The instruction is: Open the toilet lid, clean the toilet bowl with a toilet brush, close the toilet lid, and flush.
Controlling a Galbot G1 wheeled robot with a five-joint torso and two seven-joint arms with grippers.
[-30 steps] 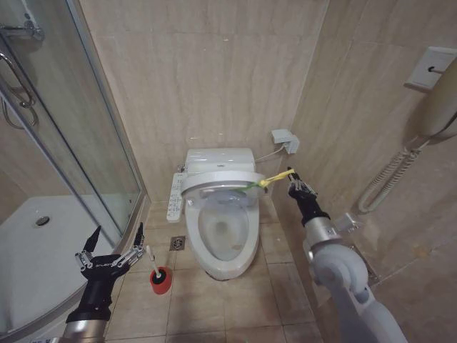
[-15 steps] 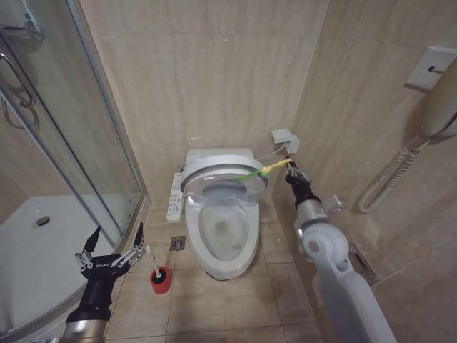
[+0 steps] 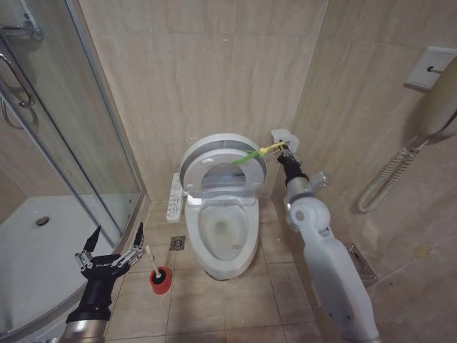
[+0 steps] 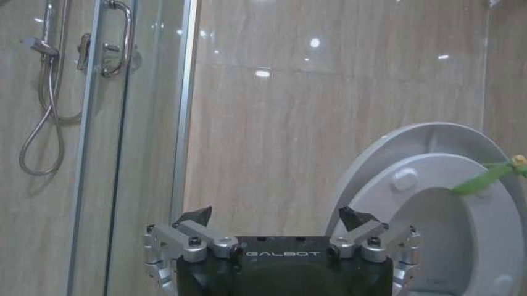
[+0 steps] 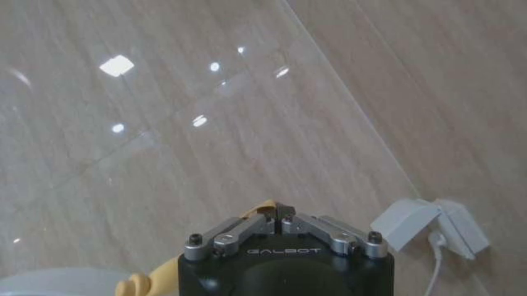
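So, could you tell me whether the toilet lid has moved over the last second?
Yes. The toilet lid has swung up toward the back wall, pulled by the right gripper.

A small bathroom: tan wall tiles (image 3: 200,71), a glass shower door (image 3: 78,143), 1 white toilet bowl (image 3: 225,236), a floor drain (image 3: 177,244).

toilet brush (image 3: 158,273) left of toilet bowl (image 3: 223,246)
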